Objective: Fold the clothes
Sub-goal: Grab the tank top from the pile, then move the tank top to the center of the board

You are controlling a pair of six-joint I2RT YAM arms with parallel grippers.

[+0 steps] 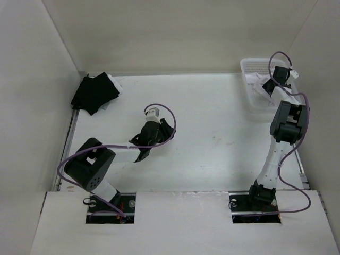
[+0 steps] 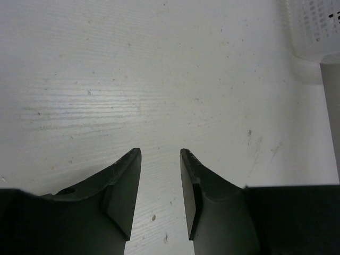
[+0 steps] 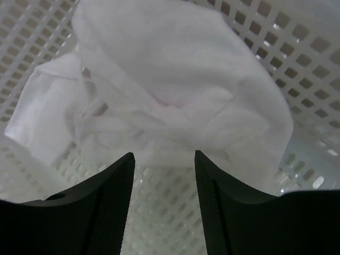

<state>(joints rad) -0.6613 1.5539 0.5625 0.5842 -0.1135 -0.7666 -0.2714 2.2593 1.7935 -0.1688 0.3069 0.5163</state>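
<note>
The white garment (image 3: 159, 95) lies crumpled in the white lattice basket (image 3: 313, 53), which stands at the far right corner of the worktop (image 2: 106, 79). The fabric is bunched into a loose heap on the basket's floor, with one folded flap spread out to the left and thin straps or seams crossing its middle.

The right arm (image 1: 276, 154) reaches forward over the basket. The right jaws stand wide apart and hold nothing. Their tips hang just short of the near edge of the garment, and in the wrist view only basket lattice shows between them. Whether the tips touch the fabric cannot be told.

The left arm (image 1: 101, 164) is bent over the left middle of the worktop, well apart from the basket. The left jaws are partly open, a clear gap between them, gripping nothing, with bare scuffed worktop below.

A black cloth pile (image 1: 94, 93) with a white piece sits at the far left corner, well away from both arms.
</note>
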